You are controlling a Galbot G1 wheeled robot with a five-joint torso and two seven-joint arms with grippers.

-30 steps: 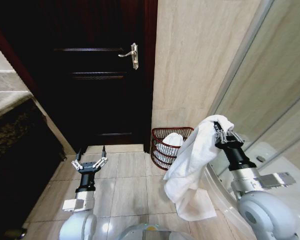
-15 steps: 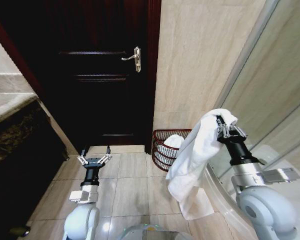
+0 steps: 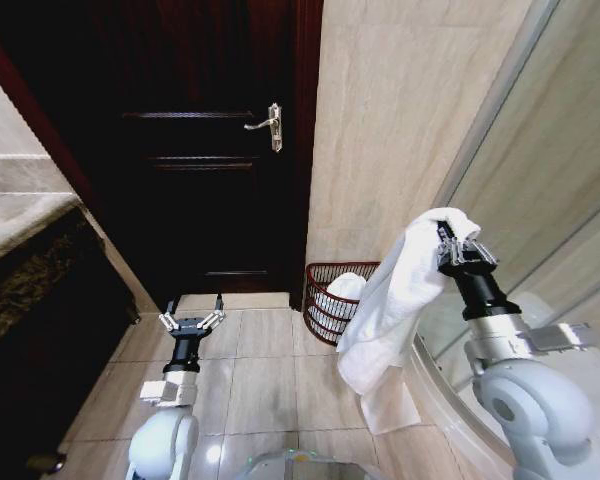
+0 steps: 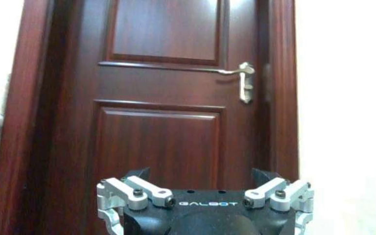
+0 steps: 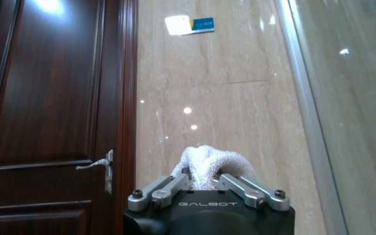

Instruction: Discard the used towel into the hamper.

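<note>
A white towel (image 3: 395, 300) hangs from my right gripper (image 3: 452, 240), which is raised at the right and shut on the towel's top fold. Its lower end trails down to the floor tiles. In the right wrist view the bunched towel (image 5: 209, 163) sits pinched between the fingers. The hamper (image 3: 332, 298), a dark reddish-brown wire basket, stands against the beige wall behind and left of the towel, with white cloth inside it. My left gripper (image 3: 191, 320) is parked low at the left, open, facing the door; in the left wrist view its fingers (image 4: 135, 191) are spread with nothing between them.
A dark wooden door (image 3: 210, 160) with a metal handle (image 3: 270, 125) fills the back. A stone counter (image 3: 20, 215) runs along the left. A curved glass shower wall (image 3: 540, 190) and its base rim (image 3: 435, 395) bound the right. Tiled floor (image 3: 255, 370) lies open between the arms.
The head view has shifted a little, with door and hamper sitting lower and farther off. My right gripper has kept hold of the towel and stands slightly higher; the left arm stays parked.
</note>
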